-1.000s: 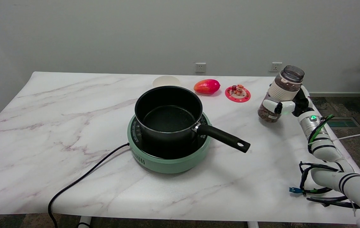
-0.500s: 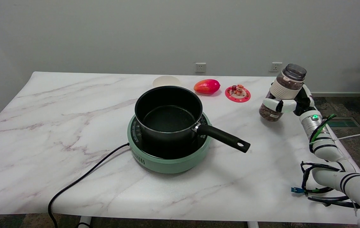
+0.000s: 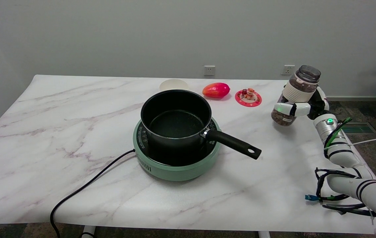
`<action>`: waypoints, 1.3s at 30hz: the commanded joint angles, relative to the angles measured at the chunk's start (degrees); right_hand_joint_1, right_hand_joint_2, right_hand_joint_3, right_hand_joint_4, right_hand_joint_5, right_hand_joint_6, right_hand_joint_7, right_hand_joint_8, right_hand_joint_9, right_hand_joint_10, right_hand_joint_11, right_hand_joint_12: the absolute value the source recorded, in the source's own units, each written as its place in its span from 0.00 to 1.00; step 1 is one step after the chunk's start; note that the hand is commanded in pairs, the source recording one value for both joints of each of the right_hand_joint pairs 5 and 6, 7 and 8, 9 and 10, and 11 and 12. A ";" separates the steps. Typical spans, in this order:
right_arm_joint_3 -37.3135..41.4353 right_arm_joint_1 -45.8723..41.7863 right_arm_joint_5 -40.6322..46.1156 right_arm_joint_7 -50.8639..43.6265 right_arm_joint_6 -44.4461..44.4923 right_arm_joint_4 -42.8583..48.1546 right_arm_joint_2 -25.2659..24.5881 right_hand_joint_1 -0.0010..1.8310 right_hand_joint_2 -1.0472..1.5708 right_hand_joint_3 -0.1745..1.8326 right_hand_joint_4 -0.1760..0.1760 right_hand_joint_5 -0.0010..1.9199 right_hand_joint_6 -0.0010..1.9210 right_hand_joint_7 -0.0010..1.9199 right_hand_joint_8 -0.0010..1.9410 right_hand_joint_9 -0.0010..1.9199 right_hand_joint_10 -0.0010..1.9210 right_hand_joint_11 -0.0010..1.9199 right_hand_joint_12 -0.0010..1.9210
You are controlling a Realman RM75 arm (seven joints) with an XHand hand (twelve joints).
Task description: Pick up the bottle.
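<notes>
The right hand (image 3: pixel 302 105), fingers wrapped around the bottle (image 3: pixel 293 95), has lifted it a bit higher off the table (image 3: pixel 59 109), so the pickup looks basically done.

I count one bottle (image 3: pixel 294 96), one pot (image 3: pixel 175 118), one cooker (image 3: pixel 174 165), one bowl (image 3: pixel 173 85), one mango (image 3: pixel 216 90), one coaster (image 3: pixel 248 98), two sockets (image 3: pixel 209 70).

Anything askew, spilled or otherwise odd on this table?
Nothing spilled or damaged. The bottle leans with its cap toward the right, but the right hand grips it, so that is expected. The pot sits squarely on the green cooker.
</notes>
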 commanded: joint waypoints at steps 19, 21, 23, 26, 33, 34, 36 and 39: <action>-1.39 5.40 -14.78 0.00 -10.77 21.89 4.67 0.83 0.75 0.36 0.50 0.99 0.99 1.00 0.99 0.72 0.72 0.62 0.62; -2.76 6.09 -15.28 0.00 -12.27 23.82 4.99 0.83 0.75 0.36 0.50 0.99 0.99 1.00 0.99 0.72 0.72 0.62 0.62; -4.78 7.36 -15.36 -0.13 -13.87 25.72 5.11 0.83 0.75 0.37 0.50 0.99 0.99 1.00 0.99 0.72 0.72 0.62 0.62; -6.77 9.14 -16.68 -0.18 -15.39 27.65 5.11 0.83 0.75 0.37 0.50 0.99 0.99 1.00 0.99 0.72 0.72 0.62 0.62; -8.41 11.47 -22.62 0.08 -19.17 32.27 4.84 0.84 0.73 0.38 0.50 0.98 0.98 1.00 0.99 0.71 0.71 0.61 0.61; -8.49 11.61 -23.35 0.08 -19.67 33.21 4.79 0.84 0.73 0.38 0.50 0.98 0.98 1.00 0.99 0.71 0.71 0.61 0.61; -8.57 11.66 -24.28 0.05 -20.55 34.41 4.79 0.84 0.73 0.39 0.50 0.99 0.99 1.00 0.99 0.71 0.71 0.61 0.61; -8.62 11.66 -25.99 0.08 -21.58 36.45 4.79 0.84 0.73 0.39 0.50 0.99 0.99 1.00 0.99 0.71 0.71 0.61 0.61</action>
